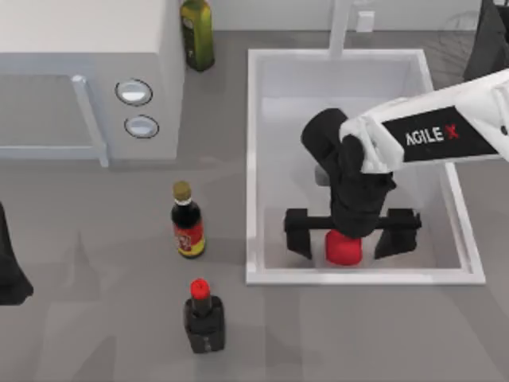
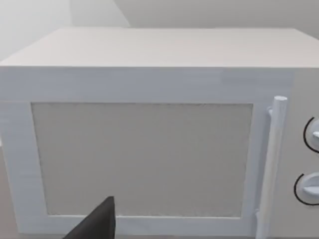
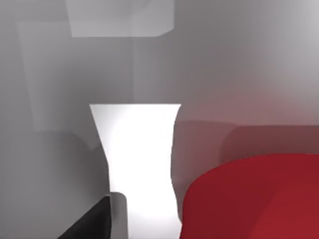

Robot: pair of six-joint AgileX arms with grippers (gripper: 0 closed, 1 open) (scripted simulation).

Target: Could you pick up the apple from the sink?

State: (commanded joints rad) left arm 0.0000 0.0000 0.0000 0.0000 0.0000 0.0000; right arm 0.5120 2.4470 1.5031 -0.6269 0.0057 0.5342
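The red apple (image 1: 343, 250) rests on the pale floor of the white sink (image 1: 254, 159), close to its near rim. My right gripper (image 1: 350, 237) reaches down into the basin and stands open. One of its black fingers (image 1: 298, 237) is on each side of the apple, with a gap to the fruit on both sides. In the right wrist view the apple (image 3: 259, 199) looms large beside one dark finger (image 3: 94, 221). My left arm (image 1: 9, 274) is parked at the table's left edge, facing the microwave.
A white microwave (image 1: 87, 72) with two dials stands at the back left, a green bottle (image 1: 196, 32) beside it. A soy-sauce bottle (image 1: 187, 221) and a dark red-capped bottle (image 1: 203, 317) stand left of the sink. The faucet post (image 1: 340, 28) rises at its far side.
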